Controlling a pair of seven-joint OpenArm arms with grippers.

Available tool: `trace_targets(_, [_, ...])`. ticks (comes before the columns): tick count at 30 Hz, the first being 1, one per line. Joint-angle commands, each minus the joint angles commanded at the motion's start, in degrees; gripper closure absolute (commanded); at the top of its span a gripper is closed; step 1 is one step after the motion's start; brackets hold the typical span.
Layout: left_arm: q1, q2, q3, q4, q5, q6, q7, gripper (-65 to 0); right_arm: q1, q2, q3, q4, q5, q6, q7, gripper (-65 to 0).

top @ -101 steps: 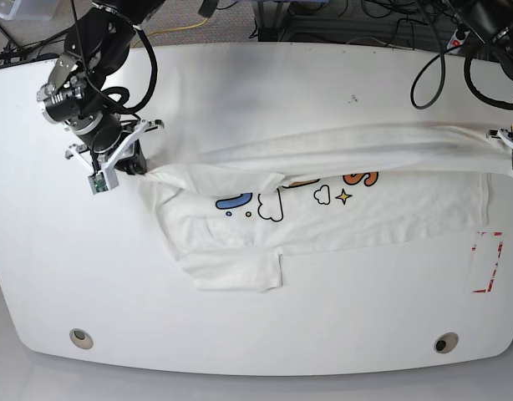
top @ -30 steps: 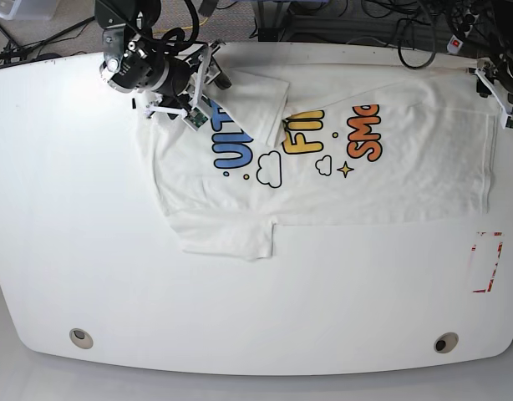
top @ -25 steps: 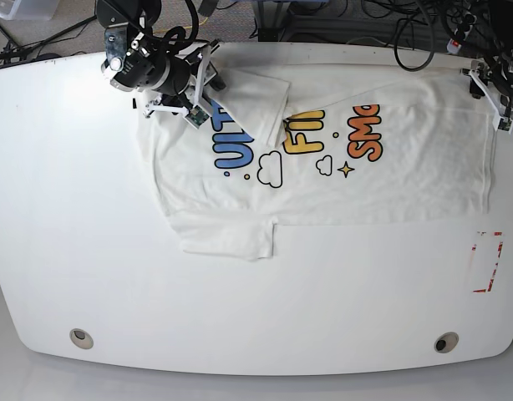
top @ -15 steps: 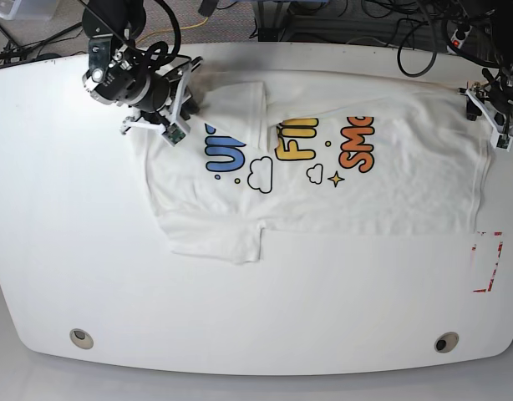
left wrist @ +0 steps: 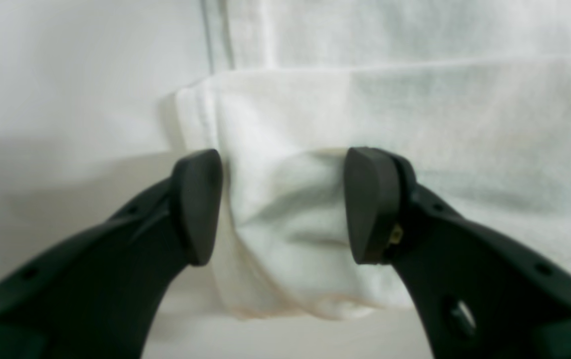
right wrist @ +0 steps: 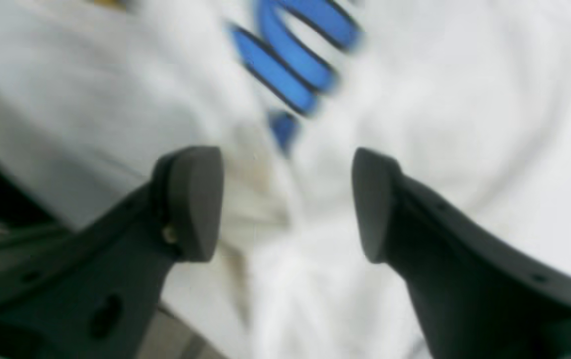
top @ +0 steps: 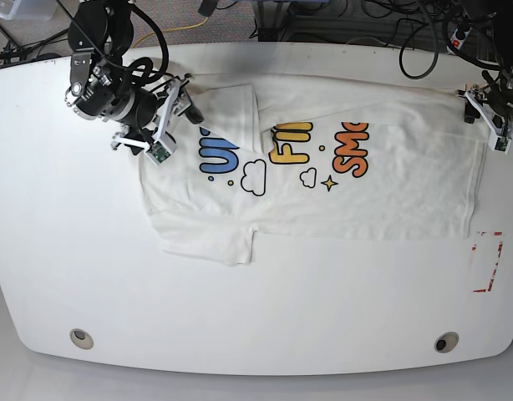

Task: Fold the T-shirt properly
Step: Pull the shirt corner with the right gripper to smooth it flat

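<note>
A: Item one — the T-shirt [top: 323, 180]?

B: White, printed side up; spread across the upper middle of the white table [top: 256, 317] in the base view; blue, yellow and orange lettering, small clouds and a star showing; one sleeve lies at lower left of the cloth, another flap is folded over near the upper left.

A: Left gripper [left wrist: 283, 207]?

B: At the upper right edge of the base view, by the shirt's corner; jaws parted in the wrist view, a bunched hem of cloth lying between the pads [left wrist: 198, 204] — not pinched.

A: Right gripper [right wrist: 285, 204]?

B: Upper left of the base view, at the shirt's edge; jaws spread apart over blurred fabric and blue lettering; holding nothing.
</note>
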Motion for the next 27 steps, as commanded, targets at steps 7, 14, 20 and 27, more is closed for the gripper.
trace_targets(7, [0.0, 0.1, 0.0, -0.2, 0.0, 0.0, 0.0, -36.5, -5.1, 0.5, -0.3, 0.0, 5.2, 0.00, 0.0, -40.7])
trace_targets(14, [-0.1, 0.1, 0.0, -0.2, 0.0, 0.0, 0.0, -36.5, -8.5, 2.5, -0.3, -0.1, 5.2, 0.00, 0.0, -37.3])
trace_targets(20, [-0.1, 0.2, 0.0, -0.2, 0.0, 0.0, 0.0, -36.5, -8.6, 3.3, -0.3, -0.4, 5.0, 0.00, -0.1, -30.8])
trace_targets(27, [-0.1, 0.0, 0.0, 0.0, 0.0, 0.0, 0.0, -36.5, -10.3, 3.1, -0.3, -0.3, 5.0, 0.00, -4.0, -30.6])
